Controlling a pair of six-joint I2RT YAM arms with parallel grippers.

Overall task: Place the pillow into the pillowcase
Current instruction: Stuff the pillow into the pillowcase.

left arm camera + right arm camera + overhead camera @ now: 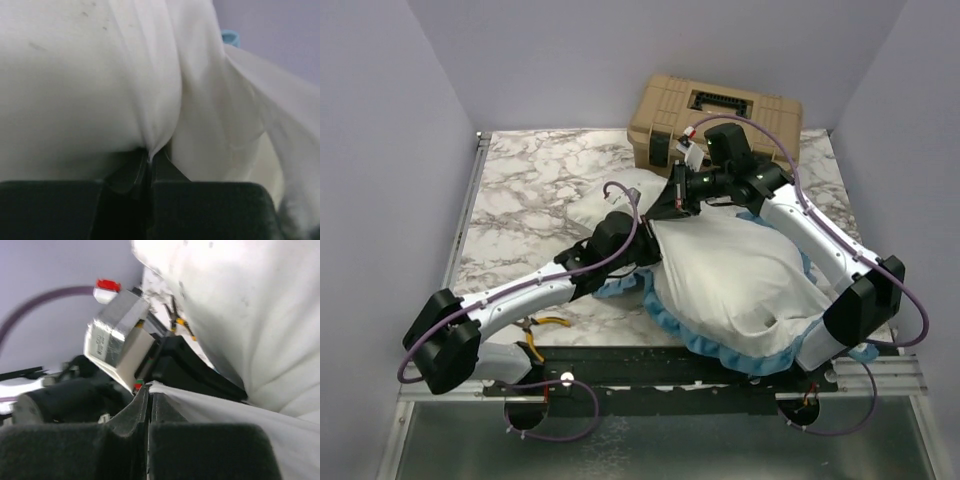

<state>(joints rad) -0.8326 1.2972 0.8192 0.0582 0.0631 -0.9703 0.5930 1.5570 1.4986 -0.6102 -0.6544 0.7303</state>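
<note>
The pillowcase (740,275) lies inside out at centre right, white with a blue frill, and bulges. The white pillow (615,195) sticks out of it at the back left. My right gripper (672,205) is held above the case's back-left edge, shut on a thin white sheet of the pillowcase (225,407) that runs off to the right of the right gripper (149,390). My left gripper (149,159) is shut on a pinched fold of the speckled white pillow (75,90); to its right hangs smoother white cloth under a bit of blue frill (231,36). In the top view the left gripper (645,240) sits at the case's left edge.
A tan toolbox (720,115) stands at the back of the marble table (530,180), just behind the right wrist. Yellow-handled pliers (545,322) lie near the front edge by the left arm. Purple walls close in on three sides.
</note>
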